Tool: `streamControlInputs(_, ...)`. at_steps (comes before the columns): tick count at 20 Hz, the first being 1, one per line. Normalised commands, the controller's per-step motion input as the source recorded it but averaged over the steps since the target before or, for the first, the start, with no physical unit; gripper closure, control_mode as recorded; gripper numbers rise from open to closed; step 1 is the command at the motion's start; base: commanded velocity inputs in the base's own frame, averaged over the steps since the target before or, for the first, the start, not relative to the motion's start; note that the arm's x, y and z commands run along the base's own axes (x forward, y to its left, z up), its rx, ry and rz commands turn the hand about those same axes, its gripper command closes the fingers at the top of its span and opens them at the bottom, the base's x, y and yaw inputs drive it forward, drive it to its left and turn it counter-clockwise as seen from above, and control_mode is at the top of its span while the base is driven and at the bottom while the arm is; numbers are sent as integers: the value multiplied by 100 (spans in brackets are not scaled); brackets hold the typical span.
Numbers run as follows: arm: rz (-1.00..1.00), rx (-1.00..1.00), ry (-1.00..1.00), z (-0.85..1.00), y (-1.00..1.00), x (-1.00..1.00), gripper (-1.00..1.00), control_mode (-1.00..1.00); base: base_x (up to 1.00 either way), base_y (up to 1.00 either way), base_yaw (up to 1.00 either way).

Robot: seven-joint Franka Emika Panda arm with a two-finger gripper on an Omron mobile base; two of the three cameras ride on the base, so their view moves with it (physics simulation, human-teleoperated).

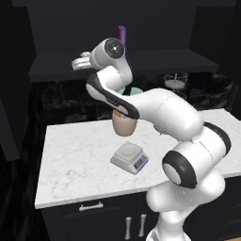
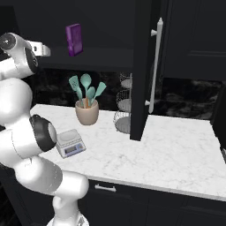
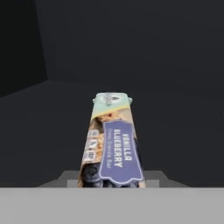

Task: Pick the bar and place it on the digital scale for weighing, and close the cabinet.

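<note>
One item matters at this stage: the bar (image 3: pixel 112 142) is between the gripper's fingers, and whether the jaws are open or closed on it you cannot tell from these pictures. Make sure its narrow sides are gripped squarely, then draw it out of the cabinet. Afterwards carry it down to the digital scale (image 1: pixel 129 157) on the counter (image 1: pixel 70 160).

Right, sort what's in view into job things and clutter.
For the job:
bar
digital scale
cabinet, door open

Just lying about:
utensil crock
purple box
wire rack
</note>
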Motion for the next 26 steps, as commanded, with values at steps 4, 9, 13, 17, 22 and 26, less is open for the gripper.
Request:
streamControlInputs(4,-3,12,-6,7,-34,-100,100,-100,0,0,0)
streamControlInputs(9,-1,15,-2,45,-20,-100,100,-100,0,0,0)
streamControlInputs(13,0,18,0,54,-27,-100,100,-100,0,0,0)
streamControlInputs(17,0,15,0,36,-34,-100,100,-100,0,0,0)
streamControlInputs(22,1,3,0,3,-49,-100,100,-100,0,0,0)
streamControlInputs(26,10,-1,0,-21,-78,-100,100,-100,0,0,0)
